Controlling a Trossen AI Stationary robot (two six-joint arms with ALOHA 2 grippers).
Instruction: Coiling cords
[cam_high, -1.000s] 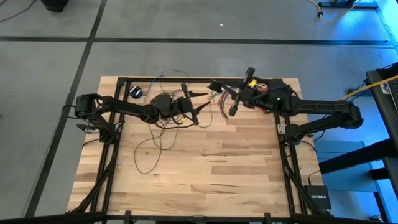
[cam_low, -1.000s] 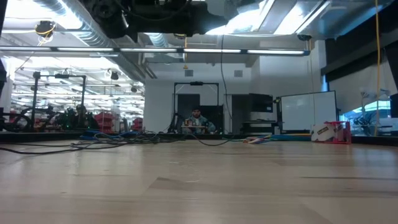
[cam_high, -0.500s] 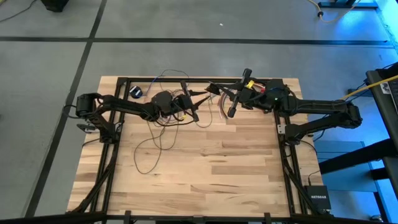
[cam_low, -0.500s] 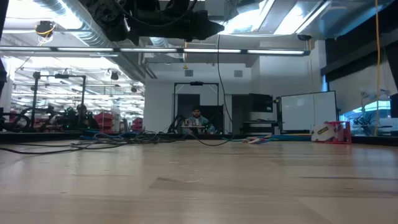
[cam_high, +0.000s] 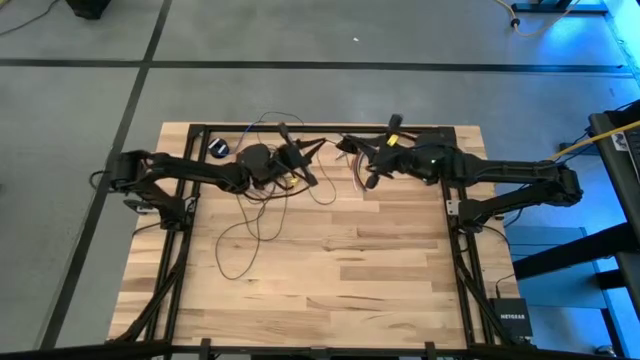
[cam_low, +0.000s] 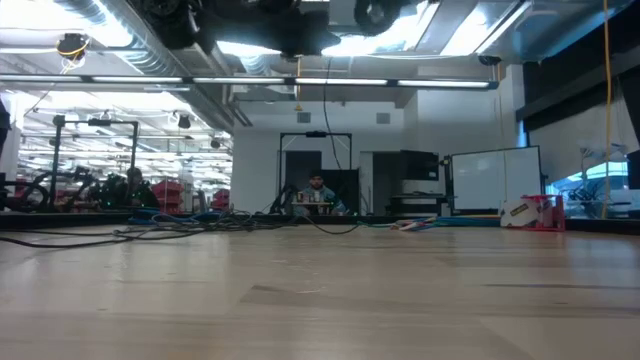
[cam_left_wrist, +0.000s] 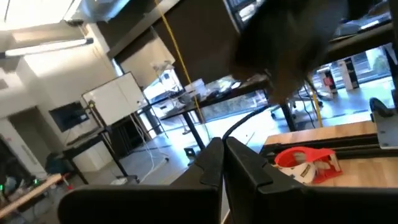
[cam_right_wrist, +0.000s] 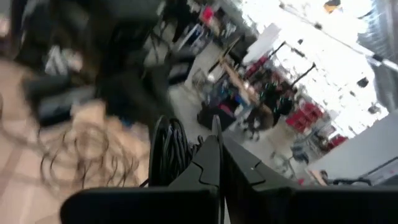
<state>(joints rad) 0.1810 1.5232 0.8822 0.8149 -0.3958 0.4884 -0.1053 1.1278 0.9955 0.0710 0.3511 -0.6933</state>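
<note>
The cords (cam_high: 250, 228) are one thin dark wire. It lies in loose loops on the wooden table (cam_high: 330, 270) and ends in a small black puck (cam_high: 220, 148) near the far left corner. Both grippers hang above the table's far edge, tips nearly meeting. My left gripper (cam_high: 318, 146) is shut on a strand (cam_left_wrist: 249, 119). My right gripper (cam_high: 345, 146) is shut beside a small coil of the cord (cam_right_wrist: 168, 148). In the low view one strand (cam_low: 326, 150) hangs from the grippers down to the table. My left gripper pinches a single strand of the cord (cam_left_wrist: 231, 133) between its two fingertips, coming about level from the table's left. The strand arches away from the tips, lifted clear of the table. My right gripper is shut on the cord at a bundle of several loops (cam_right_wrist: 175, 149), coming level from the table's right. The loops stand upright beside its fingers (cam_right_wrist: 214, 155); the exact place of contact is hidden by the fingers.
A short bundle of multicoloured wires (cam_high: 358, 172) lies below the right gripper. A dark frame rail (cam_high: 250, 127) runs along the far edge. A red and white roll (cam_low: 525, 212) sits at the far right. The near half of the table holds only wire loops.
My left gripper has shut on the strand and gone toward the table's far edge and a little up. My right gripper has sunk slightly and turned, staying shut. The hanging strand in the low view has shifted left.
</note>
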